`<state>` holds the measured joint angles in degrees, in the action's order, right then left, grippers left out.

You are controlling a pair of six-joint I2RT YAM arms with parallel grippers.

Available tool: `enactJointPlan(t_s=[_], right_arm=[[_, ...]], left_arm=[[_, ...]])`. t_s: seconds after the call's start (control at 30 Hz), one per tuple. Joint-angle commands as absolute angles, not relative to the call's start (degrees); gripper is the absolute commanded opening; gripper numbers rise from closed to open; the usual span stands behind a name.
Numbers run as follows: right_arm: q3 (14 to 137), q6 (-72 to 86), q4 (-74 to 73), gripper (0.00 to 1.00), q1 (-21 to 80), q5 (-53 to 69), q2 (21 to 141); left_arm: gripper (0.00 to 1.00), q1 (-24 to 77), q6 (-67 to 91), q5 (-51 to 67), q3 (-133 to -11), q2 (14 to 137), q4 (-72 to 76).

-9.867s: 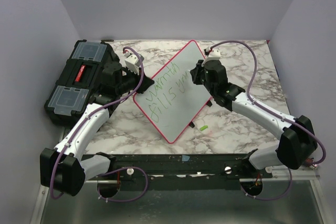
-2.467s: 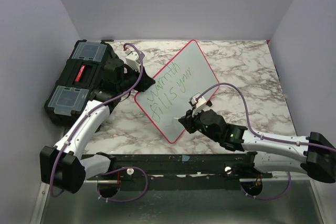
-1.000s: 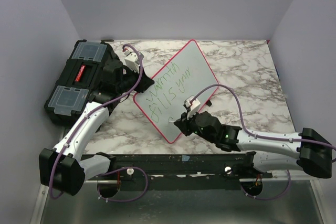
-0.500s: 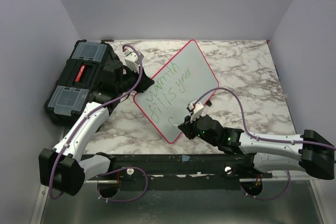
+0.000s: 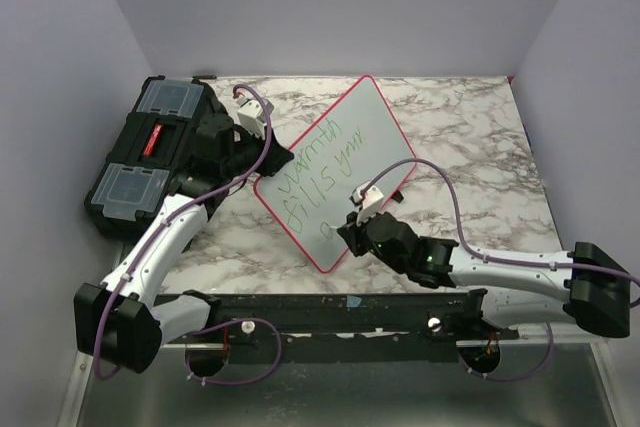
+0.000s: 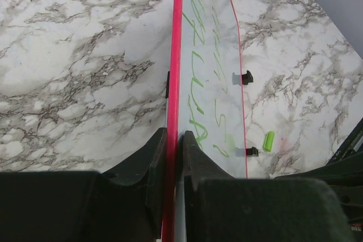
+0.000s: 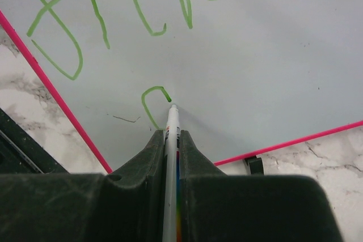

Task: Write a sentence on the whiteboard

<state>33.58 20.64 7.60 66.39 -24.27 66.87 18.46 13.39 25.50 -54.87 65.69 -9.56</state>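
Two arms are at work over the marble table [image 5: 480, 127], and the whiteboard [image 5: 375, 122] sits mid-frame in the top view, turned cornerwise like a diamond. It has a white face, a thin red-pink rim and rounded corners. The sentence [image 5: 318, 169] runs across it in thin green lettering, slanting up to the right.

At the left of the frame, the black toolbox [image 5: 140, 162] with clear lid compartments lies close to the board's left corner. The board's bottom corner comes near the table's near edge, and wide marble shows to the right of the board.

Now the left gripper [image 6: 174, 135]: it is clamped on the board's rim, one finger on each side of the red edge, seen edge-on from the left wrist. The right gripper [image 7: 170, 135] is squeezed on a marker [image 7: 171, 118], whose tip is at the white face, at the end of a small green curl [image 7: 152, 101] below the upper lines.

A green cap [image 6: 269, 140] lies on the marble just past the far rim, near two small black clips [image 6: 246, 77].
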Motion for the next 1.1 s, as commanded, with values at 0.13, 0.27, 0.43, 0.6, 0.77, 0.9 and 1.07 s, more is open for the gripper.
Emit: enactJointPlan(t_s=[0.13,0.27,0.43,0.6,0.77,0.9,1.07], right_arm=[[37.3,18.2,10.3,0.01,66.5,-27.3,70.6],[38.9,17.0,11.4,0.01,66.5,-27.3,71.6],[40.9,15.8,12.7,0.01,66.5,-27.2,72.9],[42.0,15.2,13.2,0.01,66.5,-27.1,73.3],[41.0,15.9,12.7,0.01,66.4,-27.2,73.0],[39.2,17.2,11.6,0.01,66.5,-27.0,71.8],[36.6,18.9,9.9,0.01,66.5,-26.7,69.8]], left_arm=[[0.0,18.7,11.6,24.4,-54.8,64.6,-8.1],[0.0,18.7,11.6,24.5,-54.9,64.8,-8.1],[0.0,18.7,11.5,24.5,-55.0,64.9,-8.3],[0.0,18.7,11.4,24.4,-55.0,64.9,-8.3],[0.0,18.7,11.3,24.2,-55.0,64.9,-8.4],[0.0,18.7,11.3,24.2,-55.1,65.0,-8.3],[0.0,18.7,11.3,24.1,-55.1,65.2,-8.4]])
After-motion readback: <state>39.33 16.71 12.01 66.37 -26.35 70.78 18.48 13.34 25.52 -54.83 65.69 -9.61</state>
